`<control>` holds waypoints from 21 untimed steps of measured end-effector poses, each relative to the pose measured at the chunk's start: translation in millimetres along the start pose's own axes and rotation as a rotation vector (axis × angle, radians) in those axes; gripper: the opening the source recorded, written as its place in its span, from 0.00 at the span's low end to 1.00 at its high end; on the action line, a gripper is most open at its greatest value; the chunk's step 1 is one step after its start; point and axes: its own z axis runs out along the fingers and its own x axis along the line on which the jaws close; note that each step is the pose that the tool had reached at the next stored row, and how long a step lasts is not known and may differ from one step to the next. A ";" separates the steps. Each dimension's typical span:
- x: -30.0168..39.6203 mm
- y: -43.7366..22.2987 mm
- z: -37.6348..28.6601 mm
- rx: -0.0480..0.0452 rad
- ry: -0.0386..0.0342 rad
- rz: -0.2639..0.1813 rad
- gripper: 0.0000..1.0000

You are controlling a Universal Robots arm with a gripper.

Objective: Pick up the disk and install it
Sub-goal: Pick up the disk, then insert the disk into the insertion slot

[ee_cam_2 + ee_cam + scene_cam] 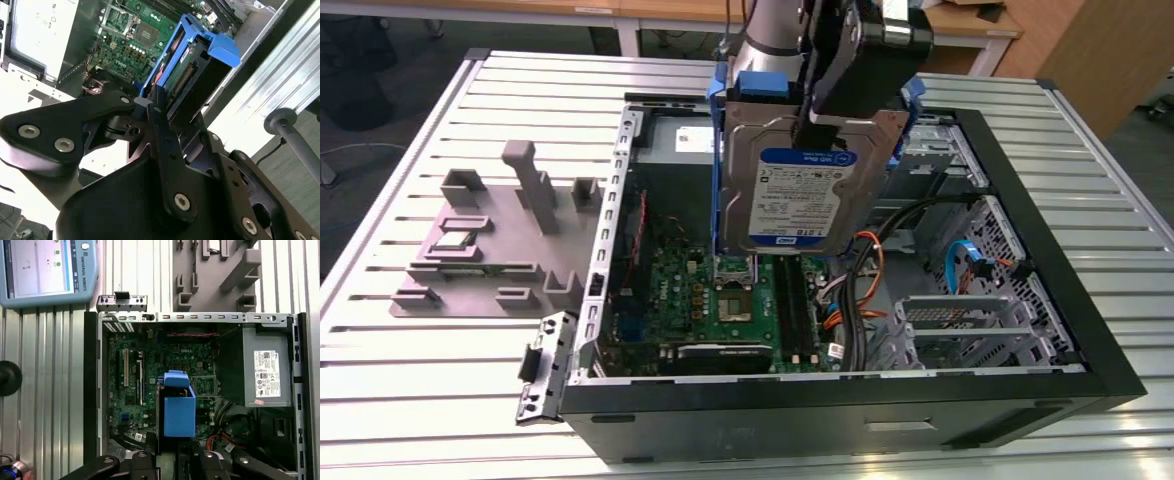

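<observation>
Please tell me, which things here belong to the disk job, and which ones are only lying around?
Part of the job:
- disk, held over the open computer case
- gripper, shut on the disk

Just lying about:
- grey plastic fixture on the table
- tablet beside the case
- grey box with a white sticker, inside the case

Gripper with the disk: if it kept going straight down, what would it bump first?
Probably the green motherboard in the open computer case. The gripper points down, shut on the disk, whose lower end hangs over the board near the processor socket, so the disk would likely touch first; depth is unclear.
</observation>
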 end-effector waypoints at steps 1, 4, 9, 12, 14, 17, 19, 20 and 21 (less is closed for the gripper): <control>-7.1 0.2 0.4 0.0000 0.0000 0.000 0.35; -14.1 0.4 0.8 -0.0001 0.0000 0.000 0.35; -15.9 0.4 0.9 0.0000 0.0000 0.000 0.35; -16.8 0.5 1.0 0.0000 0.0000 0.000 0.35; -17.3 0.5 1.0 0.0000 0.0000 0.000 0.35; -18.1 0.5 1.1 0.0000 0.0000 0.000 0.35; -18.6 0.5 1.1 0.0000 0.0000 0.000 0.35; -18.9 0.5 1.1 0.0000 0.0000 0.000 0.35; -19.1 0.5 1.1 0.0000 0.0000 0.000 0.35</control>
